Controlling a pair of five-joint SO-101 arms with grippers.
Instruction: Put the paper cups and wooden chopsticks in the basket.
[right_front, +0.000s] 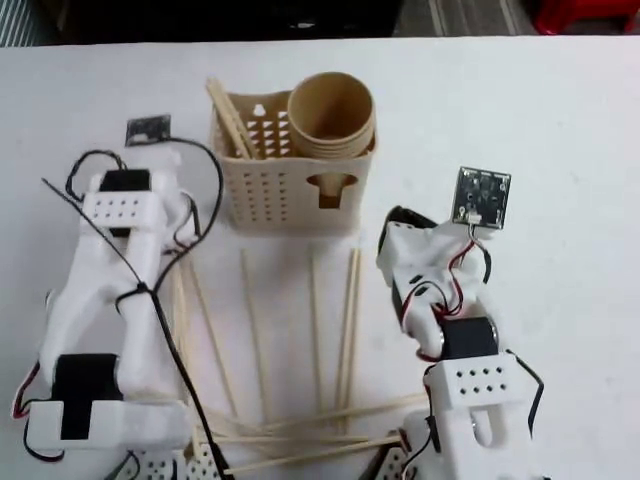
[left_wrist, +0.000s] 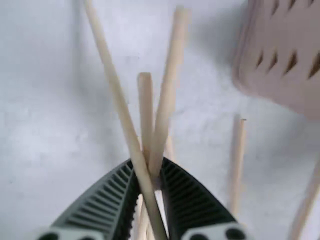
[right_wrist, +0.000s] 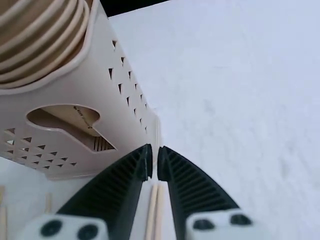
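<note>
Bright, even light washes the white table (right_front: 560, 120) pale, leaving only soft shadows beside the basket (right_front: 270, 195).

Your left gripper (left_wrist: 150, 172) has its dark ribbed jaws closed on a small bunch of chopsticks (left_wrist: 145, 110). You can count three of them fanning out past the tips: one long stick slants across the other two, and they cross right where the jaws pinch. Beneath them lies the white table (left_wrist: 50, 125). A loose chopstick (left_wrist: 236, 160) rests on it just beside the gripper, apart from the bunch. Beyond that you see a corner of the perforated basket (left_wrist: 285, 55).
</note>
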